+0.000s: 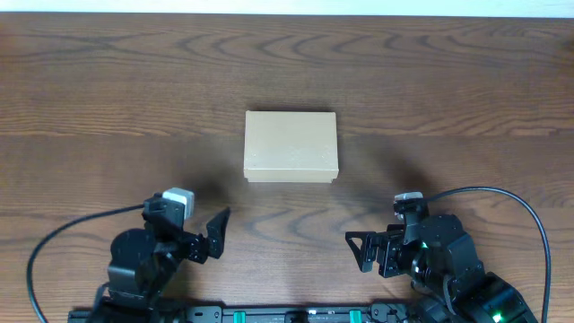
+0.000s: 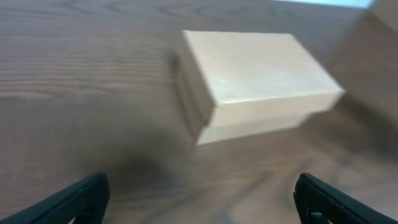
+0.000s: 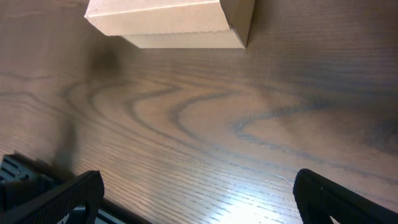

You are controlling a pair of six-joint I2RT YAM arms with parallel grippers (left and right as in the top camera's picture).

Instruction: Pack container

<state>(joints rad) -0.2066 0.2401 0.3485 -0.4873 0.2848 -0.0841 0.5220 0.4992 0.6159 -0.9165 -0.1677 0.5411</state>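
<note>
The container [image 1: 291, 146] is a small tan cardboard box with its flap lid shut, lying in the middle of the wooden table. It also shows in the left wrist view [image 2: 255, 78] and at the top of the right wrist view [image 3: 174, 22]. My left gripper [image 1: 208, 235] is open and empty, near the table's front edge, to the front left of the box; its fingertips show in the left wrist view [image 2: 199, 196]. My right gripper [image 1: 366, 251] is open and empty, to the front right of the box; it also shows in the right wrist view [image 3: 198, 193]. No pens or markers are in view.
The dark wooden table [image 1: 108, 81] spreads all round the box. A black rail [image 1: 287, 314] with green lights runs along the front edge between the arm bases. Black cables [image 1: 529, 215] loop beside each arm.
</note>
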